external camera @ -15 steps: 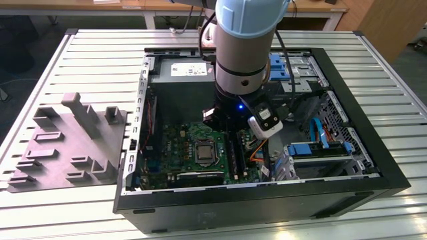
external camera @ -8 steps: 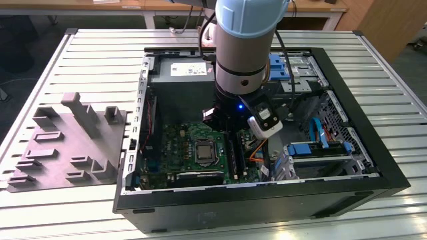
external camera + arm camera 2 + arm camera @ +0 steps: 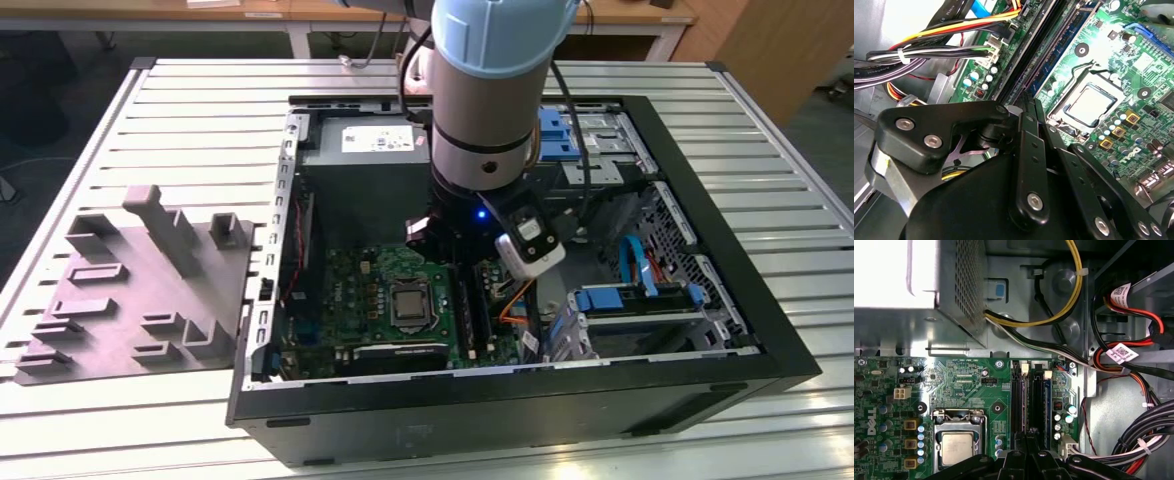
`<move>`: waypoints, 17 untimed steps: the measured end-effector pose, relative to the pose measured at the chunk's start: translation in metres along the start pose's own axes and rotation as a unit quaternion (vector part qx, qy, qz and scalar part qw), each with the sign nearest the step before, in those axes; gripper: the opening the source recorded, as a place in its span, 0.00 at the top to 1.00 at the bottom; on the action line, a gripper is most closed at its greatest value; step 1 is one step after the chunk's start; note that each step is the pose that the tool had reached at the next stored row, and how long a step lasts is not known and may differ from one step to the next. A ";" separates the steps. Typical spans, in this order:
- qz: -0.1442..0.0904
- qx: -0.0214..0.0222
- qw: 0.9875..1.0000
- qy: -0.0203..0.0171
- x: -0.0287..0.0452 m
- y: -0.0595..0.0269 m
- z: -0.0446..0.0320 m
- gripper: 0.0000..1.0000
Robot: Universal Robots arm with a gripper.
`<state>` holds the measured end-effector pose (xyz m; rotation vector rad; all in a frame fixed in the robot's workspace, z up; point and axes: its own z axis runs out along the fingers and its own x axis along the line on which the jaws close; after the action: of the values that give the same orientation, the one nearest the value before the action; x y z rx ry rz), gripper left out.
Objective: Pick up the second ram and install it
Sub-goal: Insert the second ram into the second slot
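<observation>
1 ram stick [image 3: 1066, 42], edge-up, long axis running alongside processor [image 3: 1095, 102], jaws pressed together over it.

Blue-green second ram [image 3: 1061, 47], apparently seated upright

Exterior overhead; wrist views near motherboard [image 3: 969, 375]

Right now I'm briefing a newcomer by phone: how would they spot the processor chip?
Look into the open black computer case on the slatted metal table, at its green motherboard. Near the board's middle sits the square silver processor chip, held in a metal frame. It is the only flat shiny square; the long black memory slots beside it are narrow strips.
</observation>
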<state>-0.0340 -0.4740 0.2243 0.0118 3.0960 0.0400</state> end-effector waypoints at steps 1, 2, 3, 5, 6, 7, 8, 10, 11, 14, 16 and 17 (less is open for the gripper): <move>0.000 0.000 1.000 0.000 0.0000 0.0000 0.0000 0.88; 0.000 0.000 1.000 0.000 0.0000 0.0000 0.0000 0.88; 0.000 0.000 1.000 0.000 0.0000 0.0000 0.0000 0.88; 0.000 0.000 1.000 0.000 0.0000 0.0000 0.0001 0.88; 0.000 0.000 1.000 0.000 0.0000 0.0000 0.0001 0.88; 0.001 0.000 1.000 0.000 0.0000 0.0000 0.0001 0.88; 0.001 0.000 1.000 0.000 0.0000 0.0000 0.0001 0.88; 0.002 0.000 1.000 0.000 -0.0003 0.0000 0.0001 0.88; 0.003 0.000 1.000 0.000 -0.0003 0.0000 0.0002 0.88; 0.003 0.000 1.000 0.000 -0.0004 0.0000 0.0002 0.88; 0.004 0.000 1.000 0.000 -0.0004 0.0000 0.0004 0.88; 0.004 0.000 1.000 0.000 -0.0004 0.0000 0.0009 0.88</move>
<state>-0.0335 -0.4740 0.2234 0.0236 3.0958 0.0398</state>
